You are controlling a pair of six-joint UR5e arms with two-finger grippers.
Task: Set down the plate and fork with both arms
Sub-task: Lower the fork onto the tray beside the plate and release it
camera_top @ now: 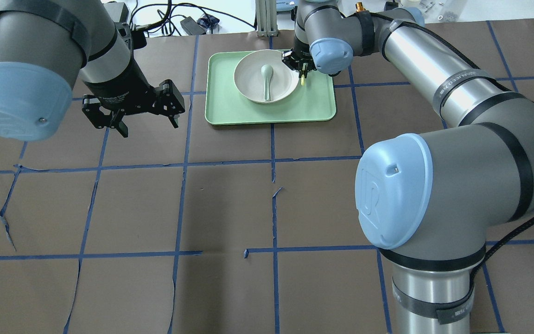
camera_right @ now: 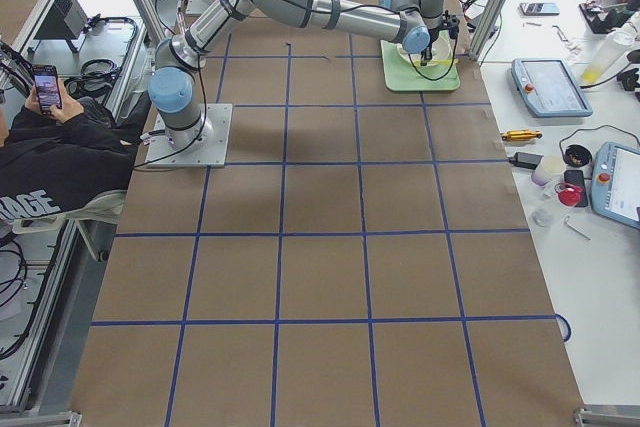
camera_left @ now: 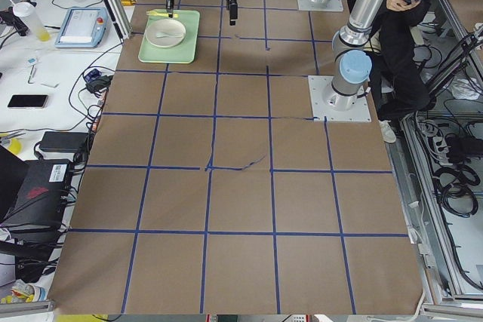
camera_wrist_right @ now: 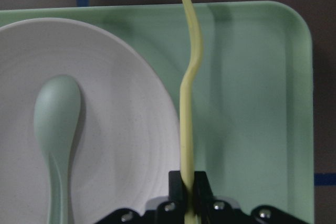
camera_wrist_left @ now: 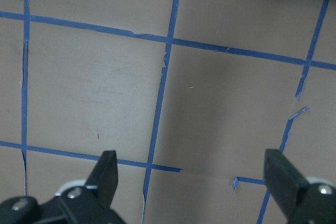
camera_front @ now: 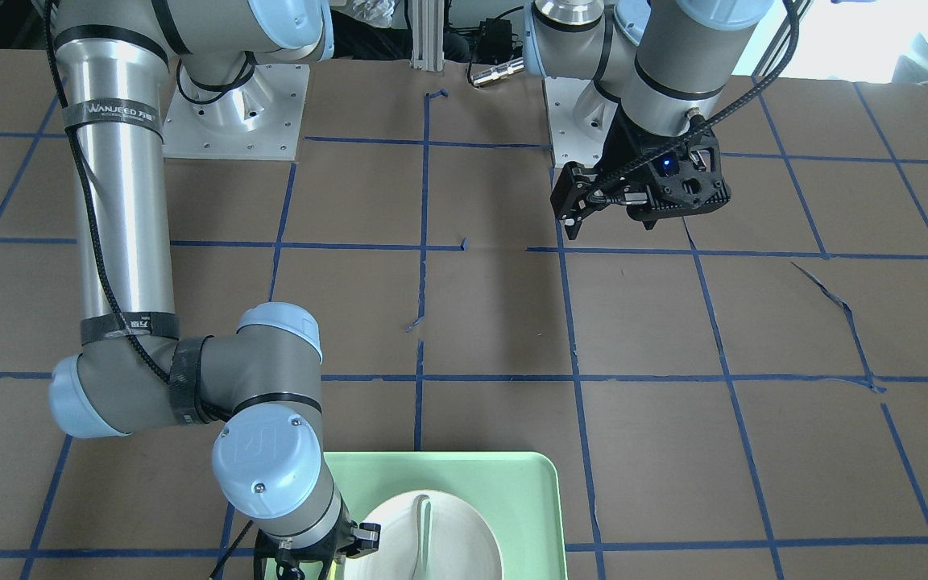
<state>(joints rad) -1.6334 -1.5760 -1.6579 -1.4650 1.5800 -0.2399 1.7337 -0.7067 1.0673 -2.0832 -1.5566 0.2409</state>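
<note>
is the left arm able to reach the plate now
Probably yes: the left gripper is open, nothing blocks its side of the plate; the right gripper holds the fork at the opposite rim.

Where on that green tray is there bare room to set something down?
Widest uncrowded bare strip: left of the plate. A narrower one lies between the plate and the tray rim nearest the robot. Crowded: the plate's far right, where the right gripper holds the fork.

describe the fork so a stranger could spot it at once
Find the mint-green tray at the table's far edge, with a white plate on it. Right of the plate, over the tray, the right end effector pinches the fork: slim and yellow, unlike the pale green spoon in the plate.
</note>
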